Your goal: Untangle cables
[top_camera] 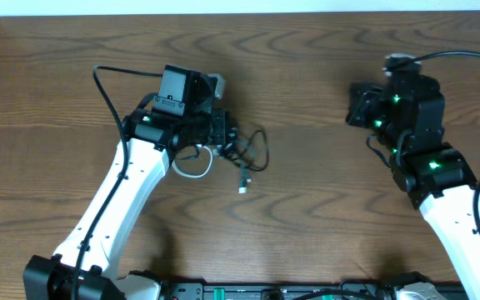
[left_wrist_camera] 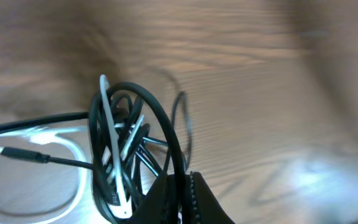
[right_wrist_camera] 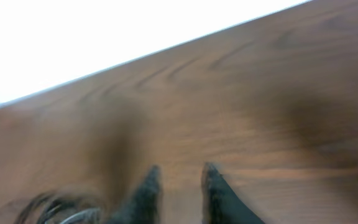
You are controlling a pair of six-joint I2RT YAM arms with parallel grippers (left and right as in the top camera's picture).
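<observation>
The tangle of thin black and white cables [top_camera: 242,148] is hanging above the left half of the dark brown wood-grain tabletop [top_camera: 307,217], right at the left arm's black fingers [left_wrist_camera: 171,200]. Those fingers are pressing together with no gap showing. One black loop of the bunch is running straight down into them, so they appear to be pinching the knot at its edge (a sensible place, I judge, since it is anchoring the bundle while leaving the loose ends free). A limp white loop [top_camera: 192,172] is spilling out beside the arm. A black lead ending in a small silver-tipped plug [top_camera: 242,186] is trailing toward the robot's side of the tabletop. Both appear to be hanging above the wood.

The right arm's black fingers [right_wrist_camera: 146,190] are hovering over bare wood on the far right, well apart from the cables. They are standing slightly parted with nothing between them. Judging from that, this arm is probably standing ready to come in for a free end.

No brand, label or writing is showing legibly anywhere. The cords are carrying no visible print, and any marks on the black camera housing [top_camera: 177,90] at the left wrist are too small to make out.
</observation>
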